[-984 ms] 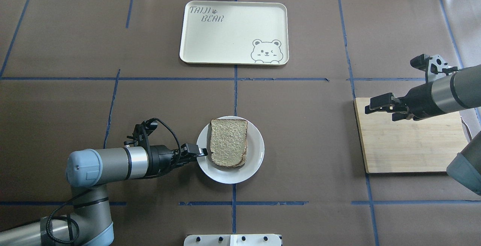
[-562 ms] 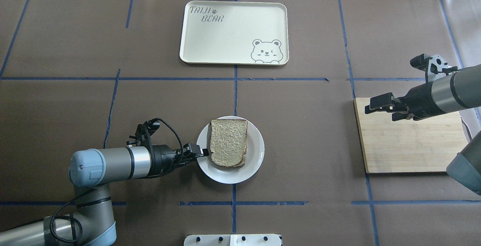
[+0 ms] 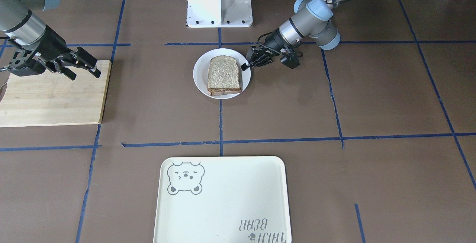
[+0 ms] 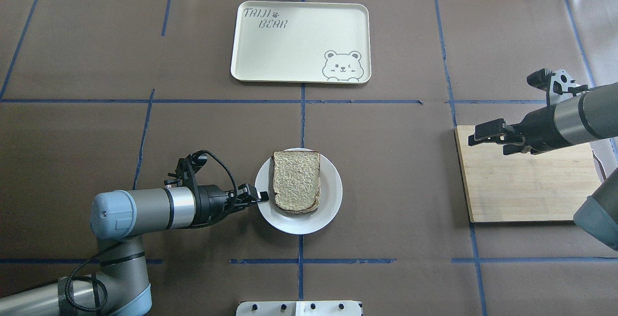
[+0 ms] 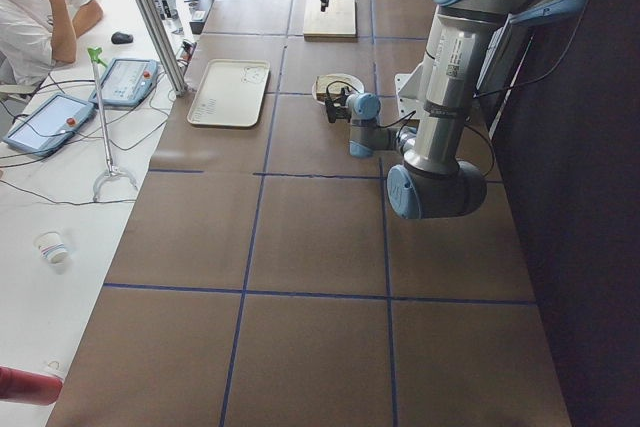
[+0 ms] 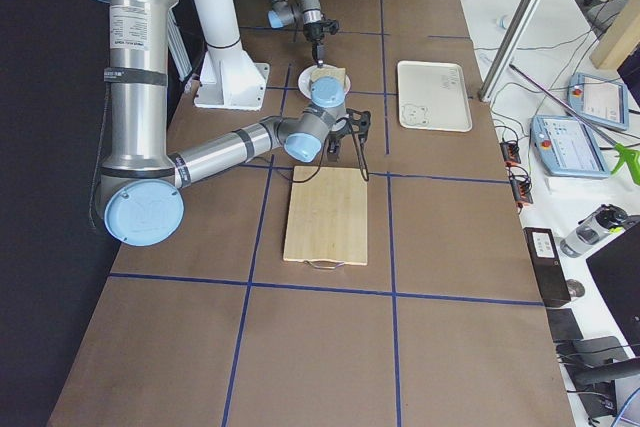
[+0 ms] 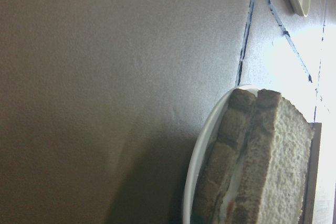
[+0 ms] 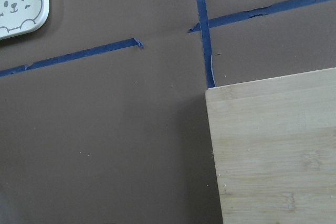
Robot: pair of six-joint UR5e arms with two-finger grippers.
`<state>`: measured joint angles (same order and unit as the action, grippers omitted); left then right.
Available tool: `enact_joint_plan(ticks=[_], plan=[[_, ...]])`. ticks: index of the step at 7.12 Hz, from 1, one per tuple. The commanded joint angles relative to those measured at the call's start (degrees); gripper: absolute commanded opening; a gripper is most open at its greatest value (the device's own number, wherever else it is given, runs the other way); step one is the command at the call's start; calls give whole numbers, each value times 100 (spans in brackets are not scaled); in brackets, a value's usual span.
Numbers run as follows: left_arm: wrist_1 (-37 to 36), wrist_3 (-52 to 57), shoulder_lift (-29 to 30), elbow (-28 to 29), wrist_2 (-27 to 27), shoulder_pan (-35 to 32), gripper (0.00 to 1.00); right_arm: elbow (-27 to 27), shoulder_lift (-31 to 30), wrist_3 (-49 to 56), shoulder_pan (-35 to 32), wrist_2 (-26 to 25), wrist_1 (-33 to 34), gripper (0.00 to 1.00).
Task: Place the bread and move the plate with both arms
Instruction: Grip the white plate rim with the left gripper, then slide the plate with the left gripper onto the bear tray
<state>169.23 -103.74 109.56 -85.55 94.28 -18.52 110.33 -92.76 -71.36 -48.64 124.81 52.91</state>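
Two grey arms reach over a wide brown table (image 4: 386, 161) marked with blue tape (image 4: 302, 122): the left arm (image 4: 140, 208) comes in low from the near left, the right arm (image 4: 584, 110) from the right. Next in size is the cream tray (image 4: 299, 40) with a bear drawing, at the far middle, well apart from everything else. Then comes the wooden board (image 4: 531, 190) at the right side; the right gripper (image 4: 488, 141) hangs over its far left corner with two fingers spread and nothing between them. Smaller is the white plate (image 4: 332, 195), near the middle of the table on the near side. The bread (image 4: 296, 180) lies flat on it, and the left wrist view shows a second slice (image 7: 223, 156) under it with something pale between. Smallest is the left gripper (image 4: 260, 195), whose fingers meet the left rim of the plate and seem pinched on it, so I judge the bread is placed and the plate is ready to go, probably to the tray. The plate is stiff, smooth and rather light, so the thin rim is the right place to hold, but a hold on one side lets it tilt. The bread is soft and loose, so it may slide if the plate tips or jerks.
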Motion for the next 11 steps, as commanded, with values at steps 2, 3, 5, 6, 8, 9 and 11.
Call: enact_joint_plan(ticks=[2, 3, 5, 6, 8, 9, 11], plan=[[487, -59, 48, -32, -41, -38, 5, 50, -23, -1, -14, 8, 0, 100], [558, -59, 170, -32, -59, -125, 4, 76, -58, -1, -31, 8, 0, 100], [541, -303, 364, -23, -59, -545, 0, 199, -146, -1, -49, 8, -9, 100], [506, -653, 556, 38, -50, -870, 0, 217, -164, -1, -67, 25, -9, 100], [480, -692, 1273, 1007, -41, -1459, 0, 199, -155, 17, -582, 585, 0, 100], [488, -753, 1757, 1736, -41, -1627, 0, 208, -155, 112, -794, 779, 0, 100], [497, -1175, 2576, 3108, -33, -1979, 0, 208, -199, 140, -823, 781, -9, 100]])
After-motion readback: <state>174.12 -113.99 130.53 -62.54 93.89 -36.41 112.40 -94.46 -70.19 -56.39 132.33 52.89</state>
